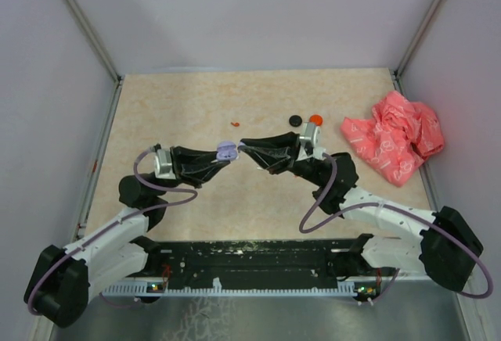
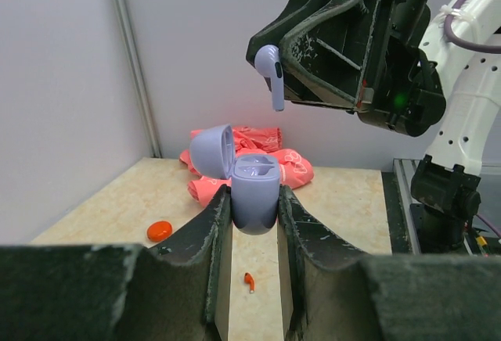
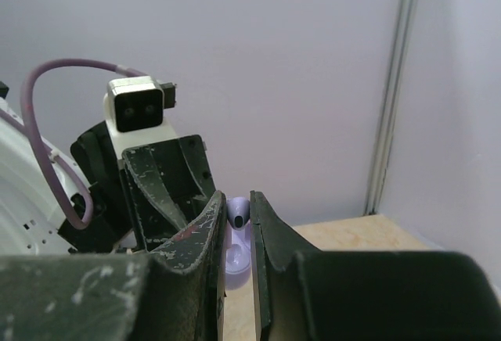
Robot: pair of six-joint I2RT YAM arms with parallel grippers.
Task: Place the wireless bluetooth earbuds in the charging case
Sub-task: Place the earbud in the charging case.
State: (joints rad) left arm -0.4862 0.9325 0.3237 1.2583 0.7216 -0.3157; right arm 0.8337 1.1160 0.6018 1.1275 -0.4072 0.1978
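stage: mid-way, no bud clearly seated | left tool [image 2: 254,214]: clamped round open lilac charging case [image 2: 252,196] | right tool [image 3: 237,224]: pinching lilac earbud [image 2: 271,71] just above it | left over: red earbud [image 2: 249,281] lying on counter [image 2: 352,192]

Reading as robotics lab test cell. Plain pale panels [image 1: 258,12] closing in beyond and to both sides of left gripper [image 1: 223,153] and right gripper [image 1: 244,147]. Metal frame posts [image 1: 84,20] running up corners. Beige marbled tabletop [image 1: 196,106] lying below both grippers. Black mounting rail [image 1: 258,259] sitting behind them, carrying two white-and-black arms [image 1: 391,224]. Lilac cable [image 3: 70,63] looping along arm. Camera block [image 3: 137,106] riding on opposite wrist, facing right gripper.
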